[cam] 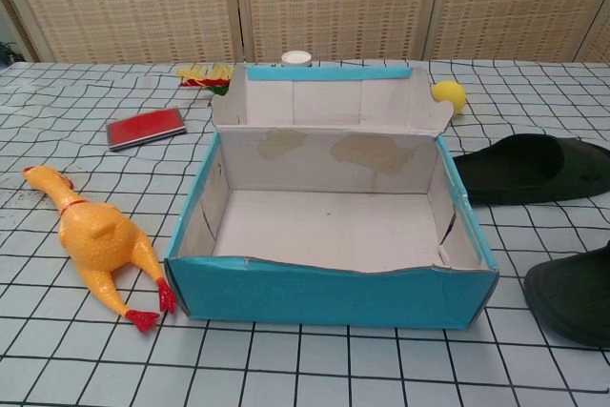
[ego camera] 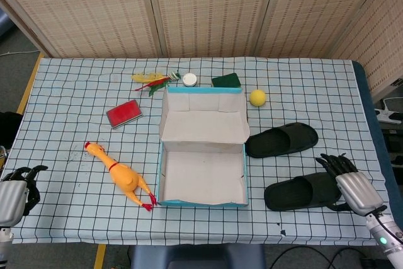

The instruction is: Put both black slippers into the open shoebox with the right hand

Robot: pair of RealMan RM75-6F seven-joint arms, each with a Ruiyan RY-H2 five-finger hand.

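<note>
My right hand (ego camera: 354, 185) sits at the heel end of the near slipper (ego camera: 305, 191), fingers spread and holding nothing; I can't tell from the head view whether the fingertips touch the rubber or hang just beside it. The far slipper (ego camera: 281, 140) lies a little farther back on the desk (ego camera: 75, 149), its toe close to the right wall of the box (ego camera: 203, 203). The box stands open and empty, lid flap folded up at the back. Neither slipper is in it yet.

These look like moulded foam or rubber slides, so I judge them light, a bit flexible and matte enough not to slip. The strap over the toe looks like the best place to grip: fingers under the band, thumb on top. Pinching the heel edge would probably let the sole sag and swing.

My left hand (ego camera: 14, 190) hovers above the near left corner of the desk, partly cut off by the frame edge; its fingers look loosely curled, and I can't tell more.

The chest view shows neither hand, and only the toe of the near slipper at its right edge, so I get no side-on check of the hand's height over the slipper.
</note>
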